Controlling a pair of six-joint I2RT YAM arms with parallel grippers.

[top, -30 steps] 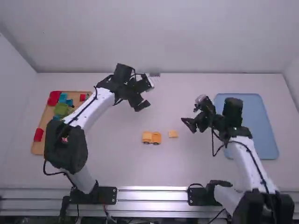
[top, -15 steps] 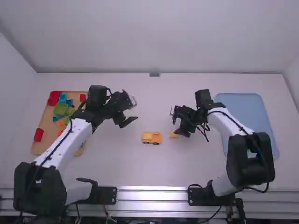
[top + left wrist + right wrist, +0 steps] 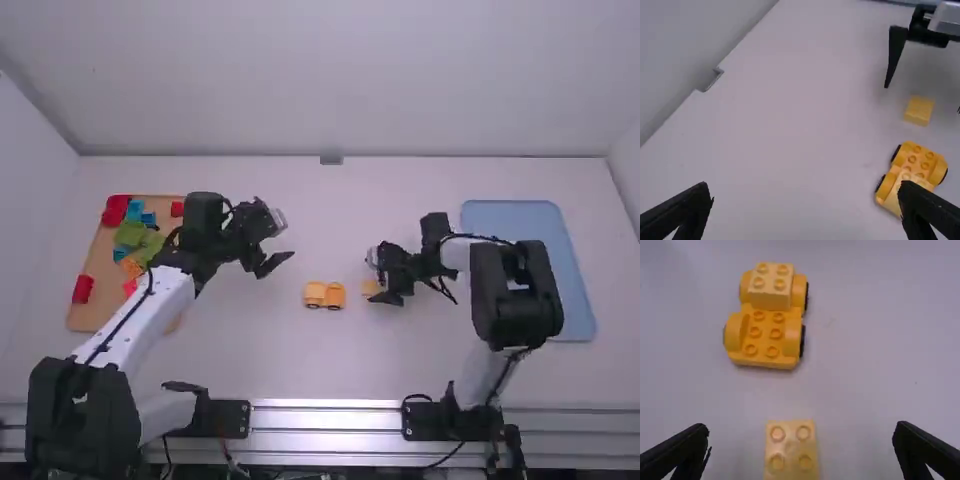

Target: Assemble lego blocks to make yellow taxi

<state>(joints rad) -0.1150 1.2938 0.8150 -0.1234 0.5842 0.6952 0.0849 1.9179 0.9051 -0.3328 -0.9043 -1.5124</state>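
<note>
One yellow block [image 3: 790, 455] sits on the tabletop [image 3: 300, 365] below and between the parted fingers of my right claw [image 3: 801, 430], right of the wheeled base [image 3: 763, 335]; my open left claw [image 3: 805, 187] is farther

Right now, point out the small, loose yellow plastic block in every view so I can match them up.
High view: the small, loose yellow plastic block lies just right of the orange-yellow wheeled base.
Left wrist view: the block lies past the base, near the right arm's black pincer.
Right wrist view: the block appears between that pincer's open fingers.
Shared landmark: the wheeled base, with a paler yellow block on top.
</note>
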